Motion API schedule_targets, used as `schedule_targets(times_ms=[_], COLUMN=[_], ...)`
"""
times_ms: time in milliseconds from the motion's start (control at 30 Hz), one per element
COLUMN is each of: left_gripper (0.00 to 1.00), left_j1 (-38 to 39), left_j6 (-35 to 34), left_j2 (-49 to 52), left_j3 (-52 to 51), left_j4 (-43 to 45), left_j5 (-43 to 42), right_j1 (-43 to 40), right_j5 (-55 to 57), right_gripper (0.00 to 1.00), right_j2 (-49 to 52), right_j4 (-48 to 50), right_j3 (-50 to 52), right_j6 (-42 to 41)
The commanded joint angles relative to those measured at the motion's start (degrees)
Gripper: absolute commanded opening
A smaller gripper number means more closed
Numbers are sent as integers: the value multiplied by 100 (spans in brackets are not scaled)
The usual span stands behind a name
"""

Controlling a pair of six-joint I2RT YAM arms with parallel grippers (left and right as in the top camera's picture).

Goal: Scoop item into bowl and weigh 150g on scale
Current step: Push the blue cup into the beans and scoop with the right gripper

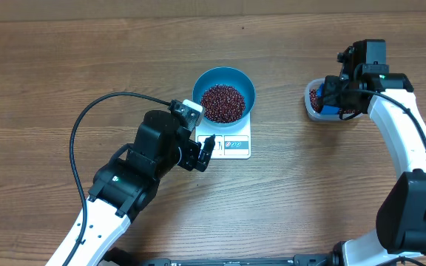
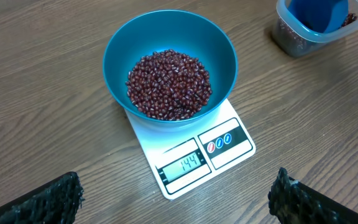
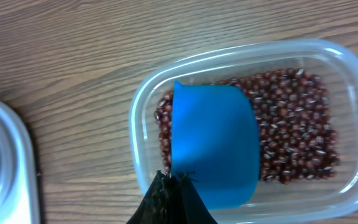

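Observation:
The blue bowl (image 1: 224, 80) stands on the white scale (image 1: 233, 145), holding a heap of dark red beans (image 1: 222, 103). In the left wrist view the bowl (image 2: 169, 37), the beans (image 2: 169, 84) and the scale (image 2: 229, 146) lie ahead, and the display reads 144. My left gripper (image 1: 204, 153) (image 2: 178, 186) is open at the scale's near corner, holding nothing. Over a clear tub (image 1: 315, 109) (image 3: 143, 106) of beans (image 3: 291, 124), my right gripper (image 1: 333, 100) (image 3: 173, 178) is shut on a small blue scoop (image 3: 213, 146), whose handle is hidden under the fingers.
The tub (image 2: 291, 40) with the scoop (image 2: 319, 12) sits to the right of the bowl, a gap of bare wood between them. A black cable (image 1: 102, 103) loops left of the left arm. A white rounded edge (image 3: 5, 155) shows left of the tub.

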State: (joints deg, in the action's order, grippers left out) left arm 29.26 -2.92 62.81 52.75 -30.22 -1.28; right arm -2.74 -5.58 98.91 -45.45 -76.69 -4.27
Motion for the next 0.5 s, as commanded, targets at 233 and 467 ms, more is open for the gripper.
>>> schedule_targets(times_ms=[233,467], left_gripper=[100,100], left_j1=[2,2], left_j6=[-52,-52], left_j2=[22,22], left_j3=[-55,-55], left_j4=[4,4], left_j5=[-2,-2], right_j1=[-22,-269], right_j5=[-389,-352], right_gripper=[4,4], right_j2=[11,11], right_j4=[13,11], right_j3=[-17,-17], right_j6=[-24,-31])
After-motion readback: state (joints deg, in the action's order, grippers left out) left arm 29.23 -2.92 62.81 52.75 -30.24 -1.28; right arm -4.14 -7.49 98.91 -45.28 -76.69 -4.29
